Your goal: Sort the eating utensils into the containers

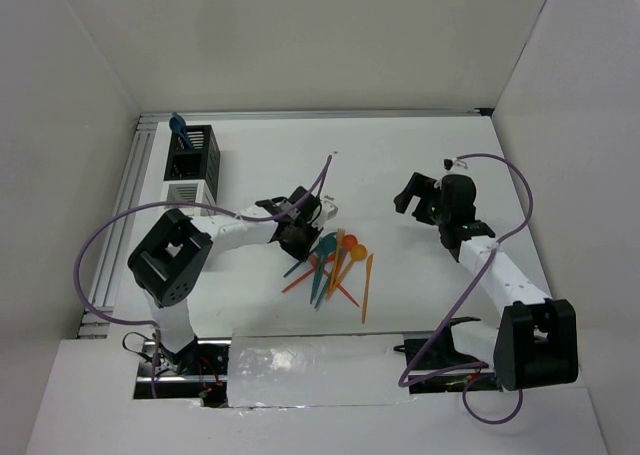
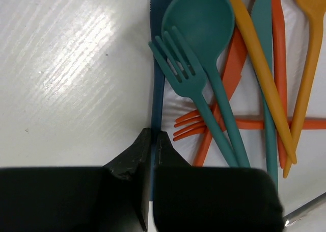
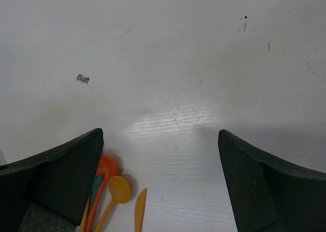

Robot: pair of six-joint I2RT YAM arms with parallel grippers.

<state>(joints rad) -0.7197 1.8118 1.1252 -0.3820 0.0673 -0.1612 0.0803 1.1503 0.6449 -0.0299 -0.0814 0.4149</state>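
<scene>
The left fingers (image 2: 130,160) pinch the dark blue knife (image 2: 157,89) at the left edge of the utensil pile (image 1: 335,265), mid-bench (image 1: 430,145). The right fingers (image 3: 66,165) hang spread wide beside the pile. The black bin (image 1: 195,150) and white bin (image 1: 185,188) stand far left.

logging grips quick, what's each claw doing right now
left claw: closed on the blue knife
right claw: open, empty
</scene>
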